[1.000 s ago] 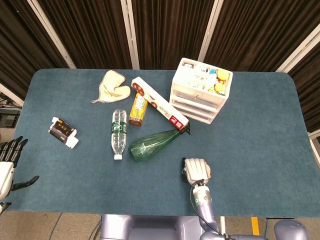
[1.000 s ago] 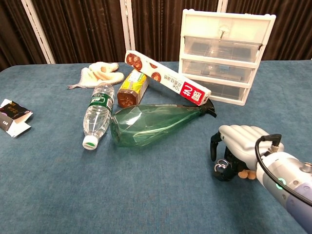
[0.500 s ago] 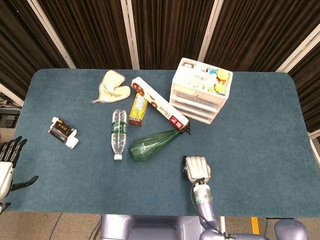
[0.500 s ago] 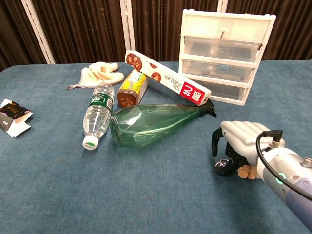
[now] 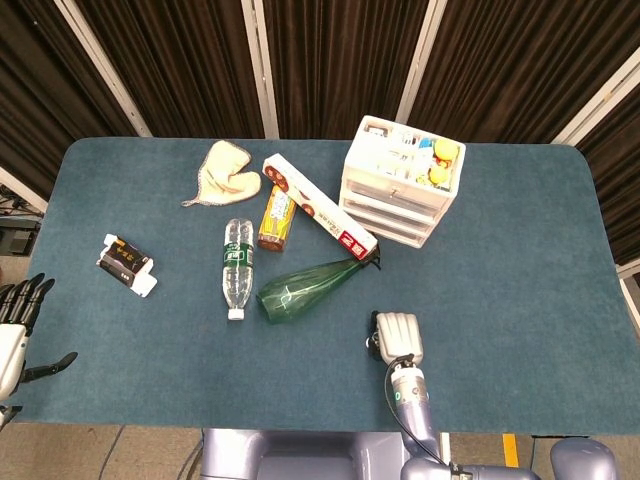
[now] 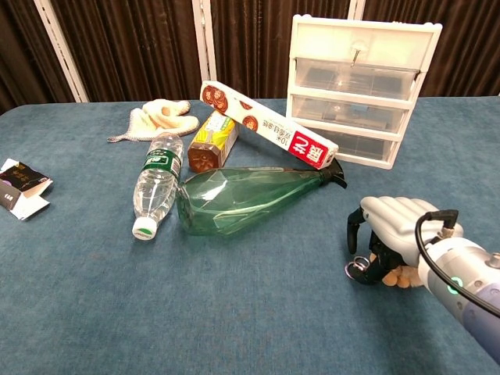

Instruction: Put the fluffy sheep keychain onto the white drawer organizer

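Down at the near right, the right hand [image 6: 398, 234] curls its fingers [image 6: 355, 228] over the sheep keychain [image 6: 402, 275] on the desk [image 6: 234, 312]; the left hand [image 5: 15, 325] rests open, far left.

Two hands: the left [image 5: 12, 325] at the lower left edge, the right [image 5: 397, 337] at lower centre. One organizer [image 5: 402, 180], one sheep [image 6: 399, 276], two bottles, clear [image 5: 236, 267] and green [image 5: 308, 287], one long box [image 5: 318, 206], one jar [image 5: 276, 217], one cloth [image 5: 224, 172], one packet [image 5: 127, 264].
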`<state>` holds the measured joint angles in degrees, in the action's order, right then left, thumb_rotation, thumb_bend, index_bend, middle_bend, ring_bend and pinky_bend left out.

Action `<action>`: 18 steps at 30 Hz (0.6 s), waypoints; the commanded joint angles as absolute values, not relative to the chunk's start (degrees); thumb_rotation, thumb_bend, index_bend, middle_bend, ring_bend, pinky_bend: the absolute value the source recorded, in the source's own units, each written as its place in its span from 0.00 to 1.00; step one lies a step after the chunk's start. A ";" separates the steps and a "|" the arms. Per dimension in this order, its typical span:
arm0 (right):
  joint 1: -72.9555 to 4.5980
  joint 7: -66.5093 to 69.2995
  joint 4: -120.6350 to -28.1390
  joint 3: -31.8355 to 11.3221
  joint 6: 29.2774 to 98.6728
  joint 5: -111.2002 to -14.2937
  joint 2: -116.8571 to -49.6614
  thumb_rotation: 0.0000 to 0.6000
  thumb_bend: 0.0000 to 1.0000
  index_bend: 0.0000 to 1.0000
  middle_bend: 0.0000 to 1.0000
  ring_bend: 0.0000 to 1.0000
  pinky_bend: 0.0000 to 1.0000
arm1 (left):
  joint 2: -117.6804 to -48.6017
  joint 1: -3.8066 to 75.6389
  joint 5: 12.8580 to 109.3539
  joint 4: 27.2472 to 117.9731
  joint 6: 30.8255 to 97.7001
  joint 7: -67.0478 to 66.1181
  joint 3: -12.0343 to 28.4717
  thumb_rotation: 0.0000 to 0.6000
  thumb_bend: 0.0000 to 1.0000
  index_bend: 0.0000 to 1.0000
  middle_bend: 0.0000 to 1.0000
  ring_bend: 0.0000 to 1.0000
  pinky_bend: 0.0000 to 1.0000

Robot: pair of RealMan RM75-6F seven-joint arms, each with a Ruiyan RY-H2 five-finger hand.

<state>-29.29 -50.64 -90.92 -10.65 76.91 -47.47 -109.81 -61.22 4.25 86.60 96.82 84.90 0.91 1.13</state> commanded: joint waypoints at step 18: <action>-28.85 -50.20 -89.25 -9.84 77.48 -47.34 -110.21 1.00 0.24 0.56 1.00 1.00 0.90 | -61.22 4.21 86.57 96.85 84.89 0.83 1.13 1.00 0.08 0.00 0.00 0.00 0.00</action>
